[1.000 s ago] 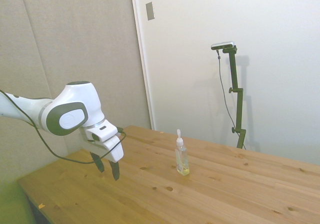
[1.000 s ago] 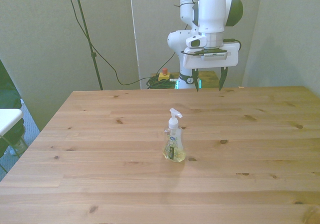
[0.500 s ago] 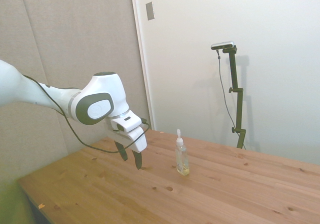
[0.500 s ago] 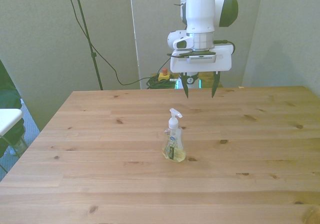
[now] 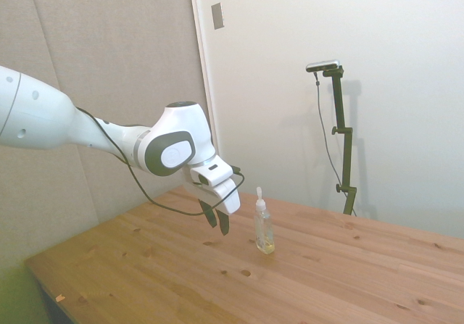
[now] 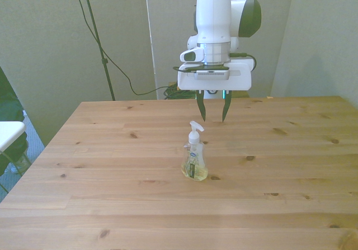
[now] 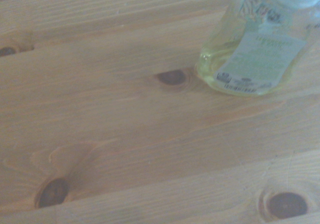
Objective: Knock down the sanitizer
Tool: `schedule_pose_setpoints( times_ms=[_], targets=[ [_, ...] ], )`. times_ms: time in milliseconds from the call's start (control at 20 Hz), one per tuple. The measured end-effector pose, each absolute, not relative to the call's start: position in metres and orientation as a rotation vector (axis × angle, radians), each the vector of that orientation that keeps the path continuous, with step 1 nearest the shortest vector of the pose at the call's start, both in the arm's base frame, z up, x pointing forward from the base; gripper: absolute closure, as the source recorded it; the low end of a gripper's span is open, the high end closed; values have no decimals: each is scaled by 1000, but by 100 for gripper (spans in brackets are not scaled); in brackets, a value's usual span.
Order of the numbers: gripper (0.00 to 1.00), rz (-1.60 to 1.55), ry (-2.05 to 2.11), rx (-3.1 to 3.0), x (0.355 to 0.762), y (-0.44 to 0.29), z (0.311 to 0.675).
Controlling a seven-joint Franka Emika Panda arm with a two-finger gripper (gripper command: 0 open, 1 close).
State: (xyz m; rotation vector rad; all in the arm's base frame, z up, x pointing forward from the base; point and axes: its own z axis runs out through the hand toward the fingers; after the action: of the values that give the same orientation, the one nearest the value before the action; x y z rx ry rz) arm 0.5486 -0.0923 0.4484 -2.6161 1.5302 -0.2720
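The slim clear plastic sanitizer bottle with white pump (image 6: 194,156) stands upright on the wooden worktop (image 6: 279,205), just in front of the spread, empty claw (image 6: 213,116).

- A light knotty pine bench (image 6: 112,205), planks running across the front view, dark knots scattered over it (image 7: 172,77).
- A thin black stand with a trailing black cable (image 6: 100,48) behind the bench, at the front view's left.
- A small yellow box with a red button (image 6: 183,84) on the robot's wooden stand beyond the far edge.
- A grey wall plate (image 5: 217,15) high on the pale wall.
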Motion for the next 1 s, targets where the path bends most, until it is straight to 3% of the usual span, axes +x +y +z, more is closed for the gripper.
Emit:
schedule_pose_setpoints(
  times_ms=[1000],
  targets=[
    [100,-328,1733,-2511,659,-158,423]
  ],
)
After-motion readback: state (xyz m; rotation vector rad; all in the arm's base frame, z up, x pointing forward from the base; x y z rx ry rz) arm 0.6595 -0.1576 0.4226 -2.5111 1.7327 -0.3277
